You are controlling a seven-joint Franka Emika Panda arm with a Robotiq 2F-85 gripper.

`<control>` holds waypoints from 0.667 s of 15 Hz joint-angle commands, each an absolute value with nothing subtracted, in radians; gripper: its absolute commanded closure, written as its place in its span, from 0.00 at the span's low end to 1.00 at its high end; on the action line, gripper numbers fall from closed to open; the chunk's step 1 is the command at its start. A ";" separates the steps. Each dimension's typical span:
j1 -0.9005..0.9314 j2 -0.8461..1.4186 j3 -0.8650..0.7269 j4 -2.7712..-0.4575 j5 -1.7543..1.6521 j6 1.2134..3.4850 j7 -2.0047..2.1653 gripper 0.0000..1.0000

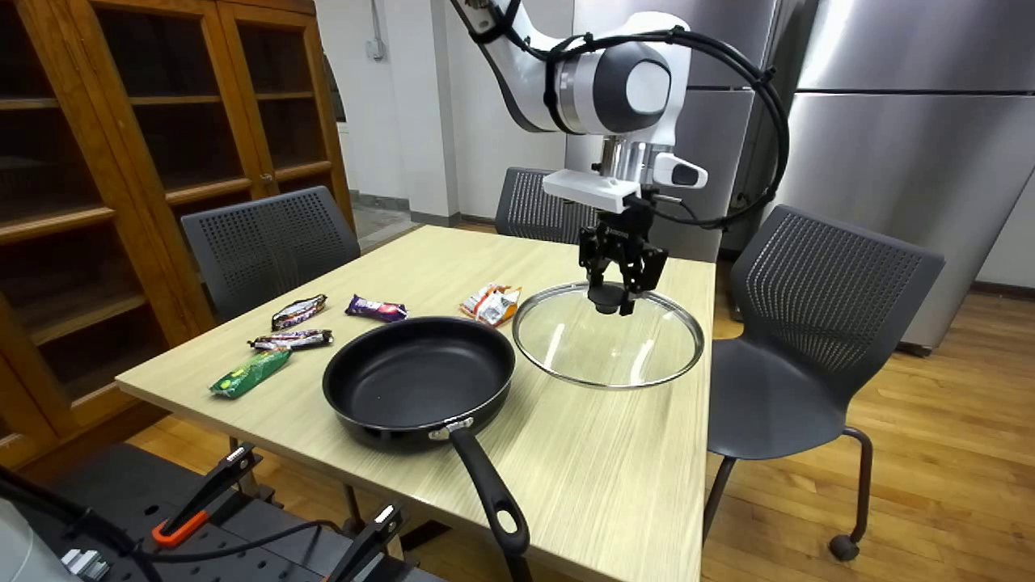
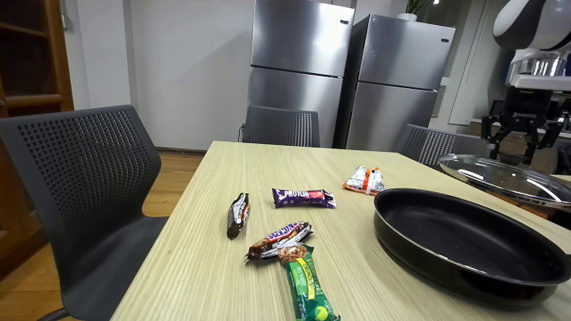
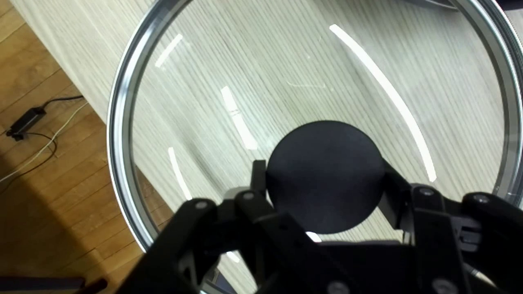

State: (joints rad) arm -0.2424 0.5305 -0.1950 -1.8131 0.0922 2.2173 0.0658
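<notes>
My gripper (image 1: 612, 293) is shut on the black round knob (image 3: 325, 175) of a clear glass lid with a steel rim. One finger is on each side of the knob in the wrist view. The lid (image 1: 606, 347) appears raised a little above the table, on the right of the pan, in both exterior views (image 2: 504, 176). A black frying pan (image 1: 420, 380) sits uncovered on the table, its handle pointing past the near edge. It also shows in an exterior view (image 2: 468, 240). An orange and silver packet (image 1: 492, 305) lies close behind the pan.
A purple bar (image 2: 304, 198), a green bar (image 2: 308, 281) and two dark wrapped bars (image 2: 238, 216) lie left of the pan on the wooden table (image 1: 566, 453). Grey chairs (image 1: 825, 323) stand around it. Steel refrigerators (image 2: 299, 67) and a wooden cabinet (image 1: 170, 105) stand behind.
</notes>
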 commanded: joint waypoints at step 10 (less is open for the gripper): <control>-0.263 0.755 -0.181 -1.500 0.123 2.081 0.147 0.61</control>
